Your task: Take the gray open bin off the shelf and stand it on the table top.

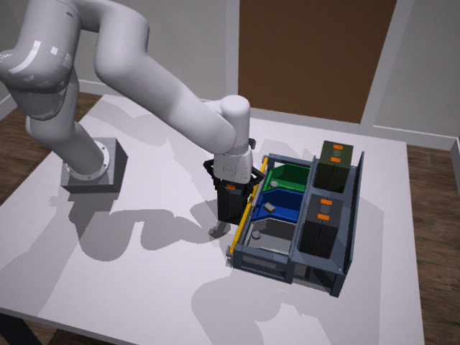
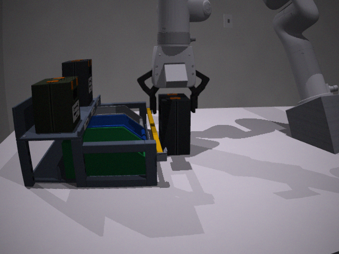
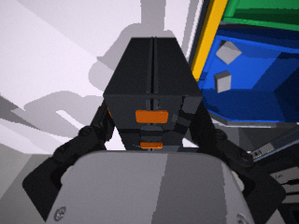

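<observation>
The gray open bin [image 1: 272,233] [image 2: 120,110] sits on the lower shelf level at one end of a row, beside a blue bin [image 1: 284,204] [image 2: 115,121] [image 3: 254,93] and a green bin [image 1: 291,174] [image 2: 109,161] [image 3: 266,11]. A small part lies in the gray bin. A tall black box [image 1: 230,208] [image 2: 175,128] [image 3: 151,70] with orange tabs stands upright on the table, right in front of the shelf's yellow rail [image 1: 243,218] [image 2: 153,127] [image 3: 207,42]. My gripper [image 1: 231,191] [image 2: 173,109] [image 3: 151,105] is open, its fingers on either side of the box's top.
The dark blue-gray shelf frame [image 1: 297,259] [image 2: 117,146] stands on the white table. Two dark boxes [image 1: 334,163] [image 1: 321,223] [image 2: 54,103] [image 2: 79,79] stand on its upper level. The robot's base block [image 1: 93,167] [image 2: 314,123] is across the table.
</observation>
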`<state>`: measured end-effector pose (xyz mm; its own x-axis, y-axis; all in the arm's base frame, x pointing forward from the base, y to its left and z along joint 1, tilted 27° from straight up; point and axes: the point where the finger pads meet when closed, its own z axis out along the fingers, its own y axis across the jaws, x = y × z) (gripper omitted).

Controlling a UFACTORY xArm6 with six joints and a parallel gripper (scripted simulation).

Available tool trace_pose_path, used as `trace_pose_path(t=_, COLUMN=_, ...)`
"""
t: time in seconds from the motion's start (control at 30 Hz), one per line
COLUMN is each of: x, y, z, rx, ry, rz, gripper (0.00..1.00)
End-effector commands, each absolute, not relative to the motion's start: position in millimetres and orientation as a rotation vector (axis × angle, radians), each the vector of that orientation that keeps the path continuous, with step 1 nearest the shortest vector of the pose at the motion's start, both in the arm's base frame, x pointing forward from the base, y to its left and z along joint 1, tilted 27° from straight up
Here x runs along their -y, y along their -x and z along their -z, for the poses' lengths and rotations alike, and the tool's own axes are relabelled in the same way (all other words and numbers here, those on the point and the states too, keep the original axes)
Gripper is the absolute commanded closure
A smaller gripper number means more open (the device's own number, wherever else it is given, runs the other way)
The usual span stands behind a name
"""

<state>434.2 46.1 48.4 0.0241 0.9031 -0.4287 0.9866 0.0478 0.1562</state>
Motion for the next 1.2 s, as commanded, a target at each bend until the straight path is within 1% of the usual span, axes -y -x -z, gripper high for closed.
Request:
trace_pose_path(t=0.0, x=-47.0, y=-435.1, z=-49.9, rx=-1.919, ry=-1.895, rz=0.267, gripper=0.00)
trace_pose_path(t=0.87, x=-47.5, y=-435.0, z=-50.9, rx=-1.919, ry=-1.895, rz=0.267, gripper=0.00)
trace_pose_path(t=0.9, x=-47.5, y=-435.0, z=-50.9, rx=-1.919, ry=-1.895, rz=0.267, gripper=1.00)
trace_pose_path(t=1.17, x=-47.5, y=-435.0, z=-50.9, rx=-1.919, ry=-1.895, rz=0.267, gripper=1.00)
